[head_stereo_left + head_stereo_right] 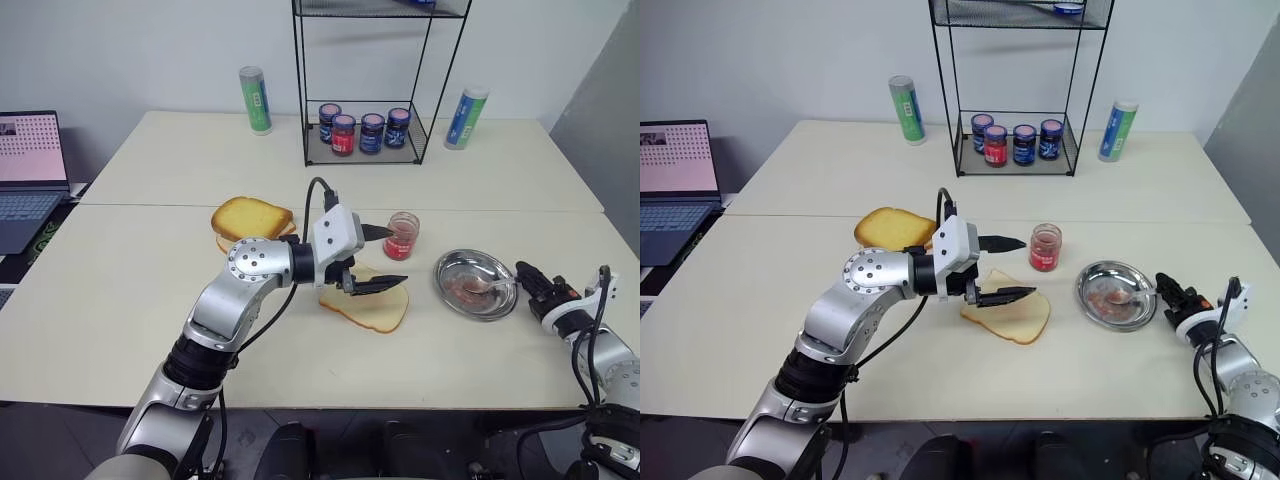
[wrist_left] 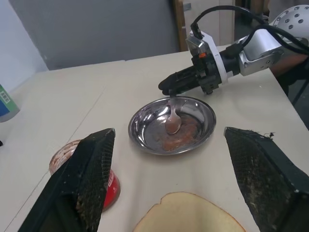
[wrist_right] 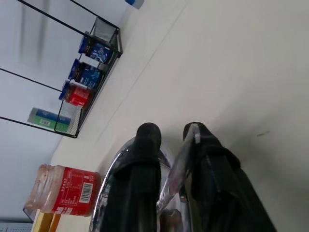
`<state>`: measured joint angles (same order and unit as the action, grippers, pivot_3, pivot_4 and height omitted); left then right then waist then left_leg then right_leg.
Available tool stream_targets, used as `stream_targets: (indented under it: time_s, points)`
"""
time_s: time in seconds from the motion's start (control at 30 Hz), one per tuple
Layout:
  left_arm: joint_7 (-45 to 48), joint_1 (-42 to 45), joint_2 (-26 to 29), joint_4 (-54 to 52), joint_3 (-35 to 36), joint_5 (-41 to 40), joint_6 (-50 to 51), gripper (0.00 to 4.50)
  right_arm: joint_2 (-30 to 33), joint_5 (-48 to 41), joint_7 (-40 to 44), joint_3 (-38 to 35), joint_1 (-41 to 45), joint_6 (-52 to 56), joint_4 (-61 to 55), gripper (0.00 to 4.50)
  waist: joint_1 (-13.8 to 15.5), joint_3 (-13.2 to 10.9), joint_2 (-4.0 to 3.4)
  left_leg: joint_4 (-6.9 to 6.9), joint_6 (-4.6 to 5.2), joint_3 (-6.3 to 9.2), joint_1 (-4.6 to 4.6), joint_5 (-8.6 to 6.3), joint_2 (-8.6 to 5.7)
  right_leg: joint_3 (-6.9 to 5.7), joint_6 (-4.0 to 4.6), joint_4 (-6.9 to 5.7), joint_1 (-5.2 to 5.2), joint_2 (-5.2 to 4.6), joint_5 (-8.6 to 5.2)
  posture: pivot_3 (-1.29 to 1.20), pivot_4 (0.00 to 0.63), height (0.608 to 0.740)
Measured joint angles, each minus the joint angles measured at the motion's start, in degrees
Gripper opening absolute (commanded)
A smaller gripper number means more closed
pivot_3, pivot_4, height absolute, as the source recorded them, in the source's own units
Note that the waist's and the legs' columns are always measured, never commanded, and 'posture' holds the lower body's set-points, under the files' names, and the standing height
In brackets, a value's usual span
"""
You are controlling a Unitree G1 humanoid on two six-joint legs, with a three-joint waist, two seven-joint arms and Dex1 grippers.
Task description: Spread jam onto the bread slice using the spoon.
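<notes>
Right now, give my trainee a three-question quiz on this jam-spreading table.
1. True or false: the right hand is shut on the handle of the spoon.
2. Where does the spoon's bowl rest? A) in the round steel dish B) in the jam jar C) on the bread slice
3. Fill in: the left hand hovers open over the ____, with the jam jar just beyond it.

Key: 1 false; 2 A; 3 bread slice.
</notes>
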<state>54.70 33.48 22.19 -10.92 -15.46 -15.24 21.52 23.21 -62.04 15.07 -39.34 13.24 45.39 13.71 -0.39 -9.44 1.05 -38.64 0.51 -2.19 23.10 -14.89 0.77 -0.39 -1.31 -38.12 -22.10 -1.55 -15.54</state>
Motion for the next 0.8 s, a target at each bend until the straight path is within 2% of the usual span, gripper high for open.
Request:
stream_targets:
  time_s: [0.27,0.47,0.63,0.8]
  points:
    - [-0.1,0.4,0.2,0.2,0.0,-0.1,-0.7,3.78,-0.6,-1.1,-0.6,0.1,-1.0,0.5,-3.3,0.07,0.1,0.0,-0.02,0.22,0.0,-0.03,0.0,0.0,-0.01,0.02,0.0,0.05,-0.08,-0.05,0.0,0.0,0.15,0.74]
    - [-0.6,-1.1,2.6,0.1,3.6,-1.8,1.6,3.78,3.3,-2.2,-4.5,3.1,0.3,4.5,-17.2,0.07,-0.2,0.0,-0.19,0.53,-0.01,-0.11,-0.07,0.01,0.02,0.1,0.0,0.04,-0.23,-0.13,-0.01,0.0,0.15,0.74]
    - [-2.9,-3.0,4.1,0.5,8.8,-3.8,4.3,3.78,6.5,-2.4,-9.0,9.1,13.4,6.3,-24.2,0.07,-0.9,-0.1,-0.21,0.57,-0.02,0.02,-0.07,0.01,0.03,-0.04,-0.01,0.06,-0.2,-0.12,-0.02,0.0,0.15,0.74]
    - [-7.4,-3.1,1.6,2.5,10.9,-4.7,5.0,3.78,5.1,4.6,-9.5,18.7,23.2,4.7,-21.6,0.07,-0.7,-0.1,-0.19,0.58,-0.02,0.02,0.04,0.01,-0.07,-0.07,0.0,0.13,-0.23,-0.16,-0.01,0.0,0.15,0.74]
